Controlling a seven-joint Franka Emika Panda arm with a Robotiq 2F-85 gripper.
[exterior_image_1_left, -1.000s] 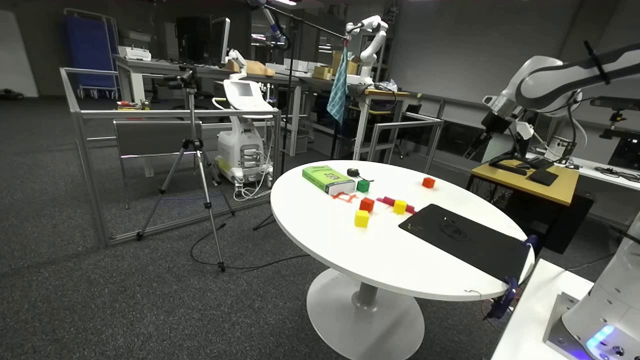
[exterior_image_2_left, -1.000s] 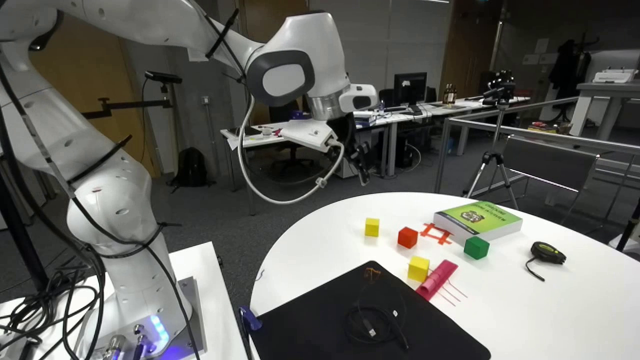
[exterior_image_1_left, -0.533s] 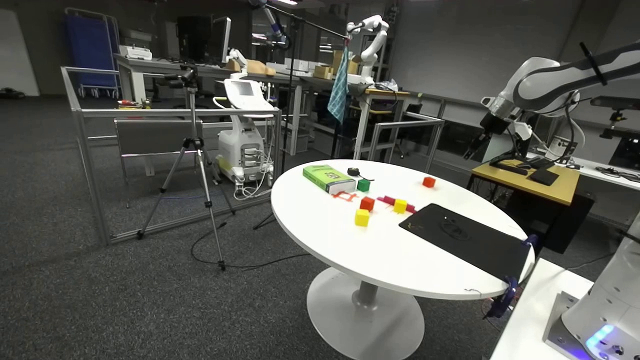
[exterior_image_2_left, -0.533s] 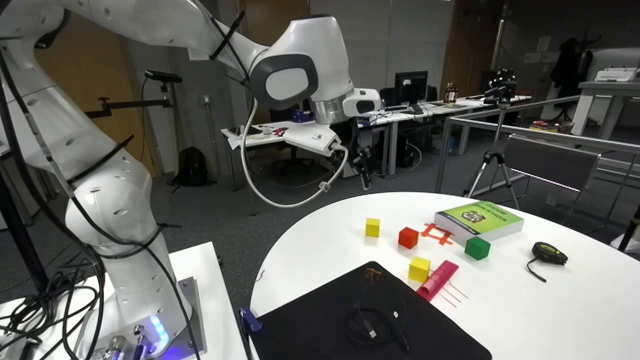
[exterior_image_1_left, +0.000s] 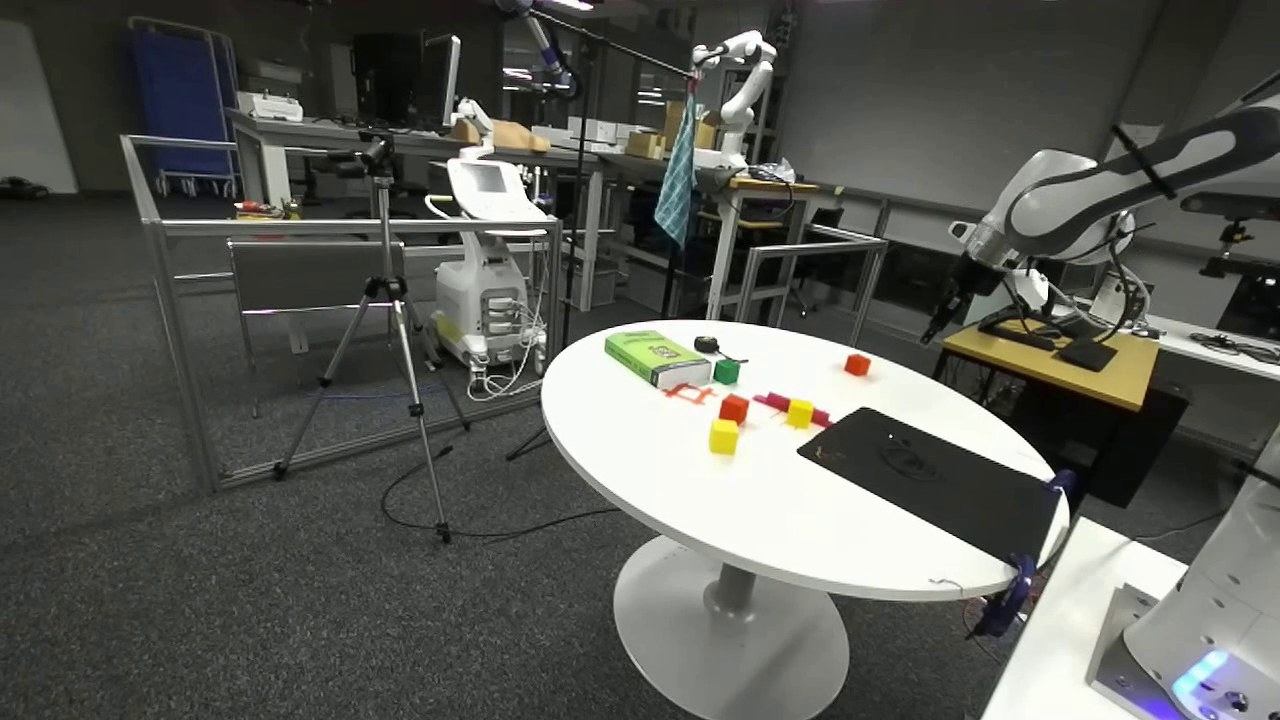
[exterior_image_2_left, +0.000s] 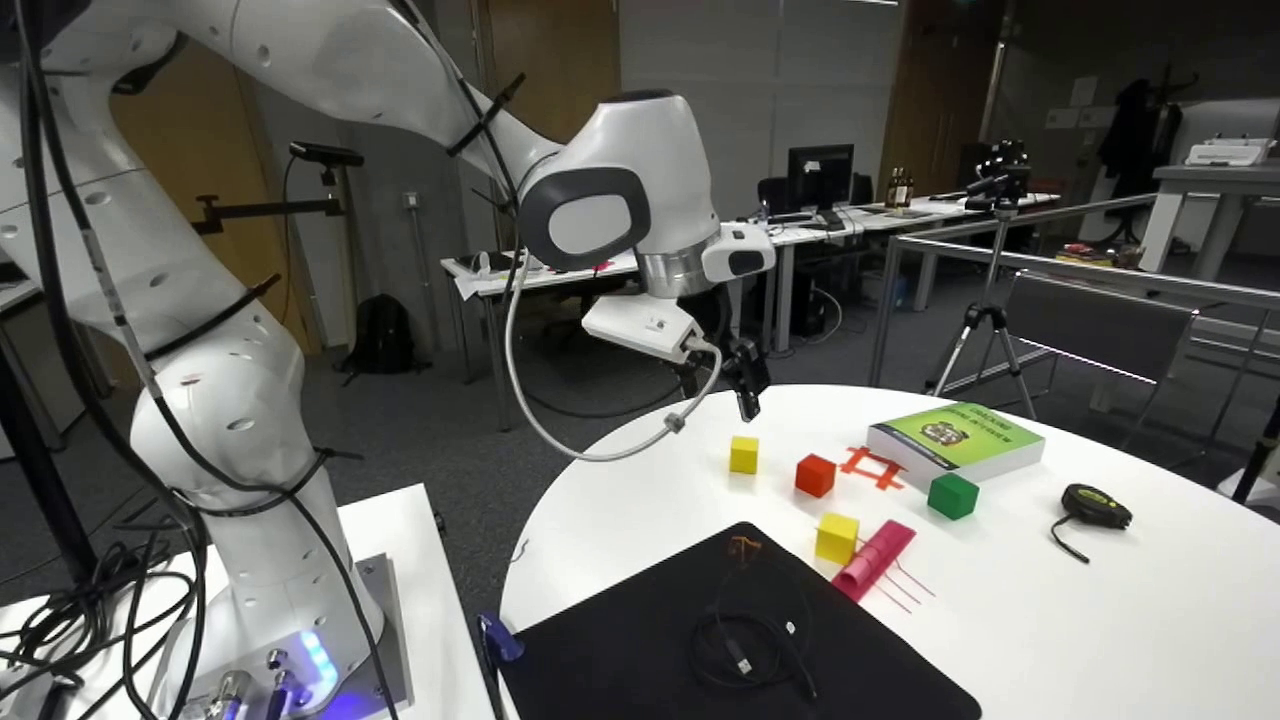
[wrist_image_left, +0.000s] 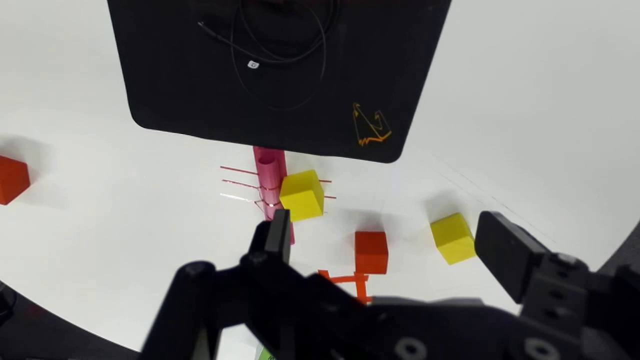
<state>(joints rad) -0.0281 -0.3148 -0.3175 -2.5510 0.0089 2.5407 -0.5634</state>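
Observation:
My gripper (wrist_image_left: 386, 227) is open and empty, with its fingers wide apart. It hangs in the air above the white round table, and it also shows in an exterior view (exterior_image_1_left: 932, 328). In the wrist view a red cube (wrist_image_left: 371, 252) shows between the fingers. A yellow cube (wrist_image_left: 453, 238) shows near the right finger, and another yellow cube (wrist_image_left: 302, 195) near the left finger, beside a pink rolled piece (wrist_image_left: 270, 177). A second red cube (wrist_image_left: 12, 180) lies apart at the left edge. A green cube (exterior_image_2_left: 953, 496) sits beside the green book (exterior_image_2_left: 955, 440).
A black mat (exterior_image_2_left: 740, 650) with a coiled cable covers the table side nearest the robot base. Red tape strips (exterior_image_2_left: 873, 467) lie by the book. A tape measure (exterior_image_2_left: 1096, 506) lies beyond the green cube. Blue clamps (exterior_image_1_left: 1015, 595) grip the table edge.
The arm and gripper have moved down toward the table, mostly in the last half second, and slightly outward from the base. The cubes, book and mat have not moved.

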